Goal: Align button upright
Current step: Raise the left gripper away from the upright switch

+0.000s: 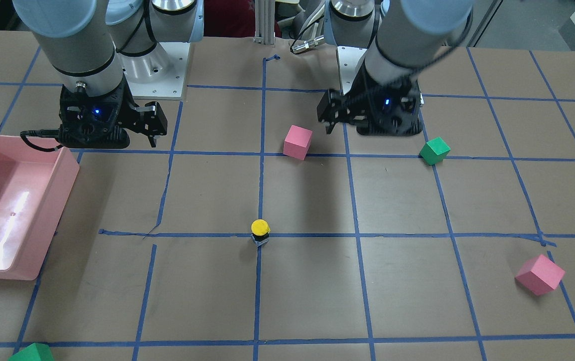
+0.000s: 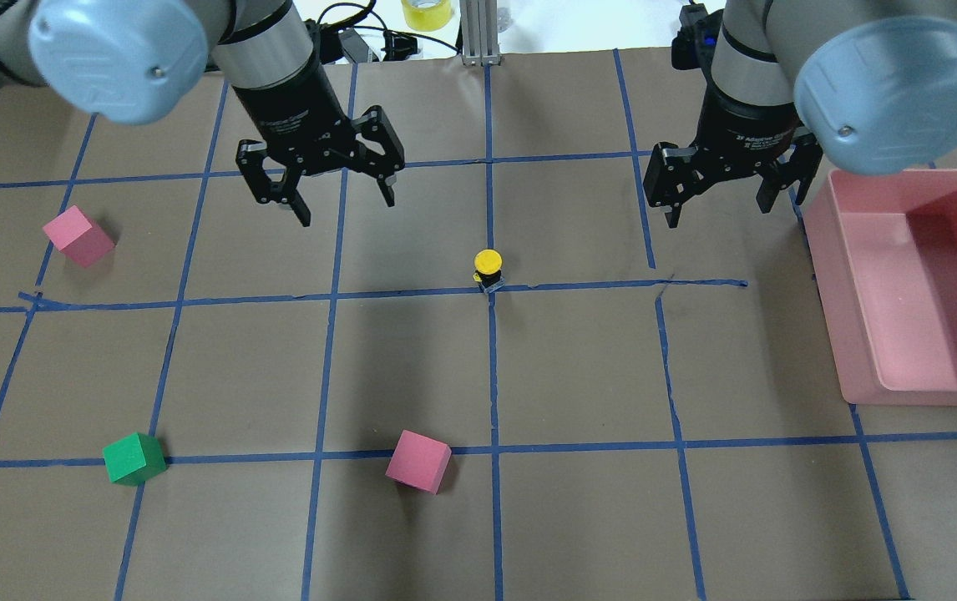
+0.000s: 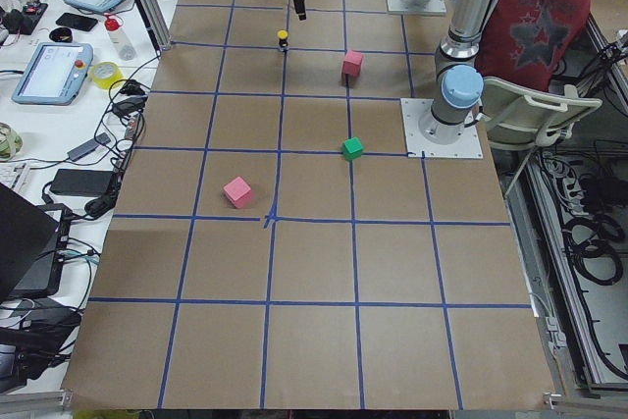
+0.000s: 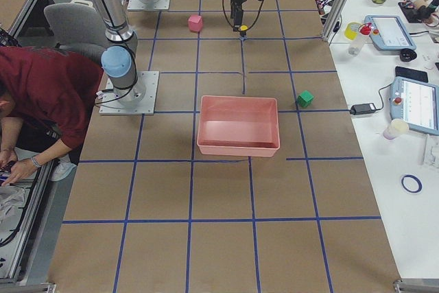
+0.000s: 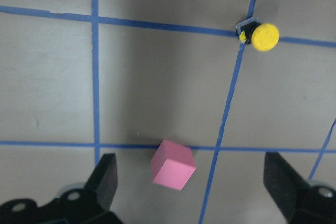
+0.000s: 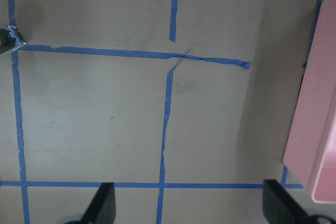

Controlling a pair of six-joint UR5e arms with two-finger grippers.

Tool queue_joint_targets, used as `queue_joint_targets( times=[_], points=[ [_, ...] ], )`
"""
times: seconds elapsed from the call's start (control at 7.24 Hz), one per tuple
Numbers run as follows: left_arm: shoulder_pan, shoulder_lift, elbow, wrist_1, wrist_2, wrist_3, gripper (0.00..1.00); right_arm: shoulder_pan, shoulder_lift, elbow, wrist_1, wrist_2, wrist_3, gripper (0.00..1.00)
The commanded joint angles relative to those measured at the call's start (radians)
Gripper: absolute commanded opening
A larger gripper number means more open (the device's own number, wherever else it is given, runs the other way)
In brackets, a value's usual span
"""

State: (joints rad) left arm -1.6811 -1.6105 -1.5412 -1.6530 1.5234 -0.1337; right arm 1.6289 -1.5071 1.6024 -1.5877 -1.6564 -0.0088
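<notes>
one upright button (image 1: 260, 230), two pink cubes (image 1: 297, 142) (image 1: 540, 274), two green cubes (image 1: 434, 150) (image 1: 31, 353), one bin (image 1: 59, 200)

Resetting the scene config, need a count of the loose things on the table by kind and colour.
Pink cubes: 2
Green cubes: 2
Yellow button: 1
Pink bin: 1
Total: 6
</notes>
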Motion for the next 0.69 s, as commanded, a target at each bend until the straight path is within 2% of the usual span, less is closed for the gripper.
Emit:
queue_joint_targets(
  times=[0.0,0.14,0.55],
  points=[
    [0.009,0.064,-0.075,0.24,0.061,0.074,1.0,0.0,0.001,0.007,-0.002,0.003,0.003,1.0],
    [0.014,0.064,-0.094,0.284,0.06,0.082,1.0,0.0,0.001,0.01,0.0,0.004,0.003,1.0],
    [0.027,0.067,-0.085,0.279,0.066,0.102,1.0,0.0,0.001,0.013,-0.002,0.004,0.003,1.0]
  ],
)
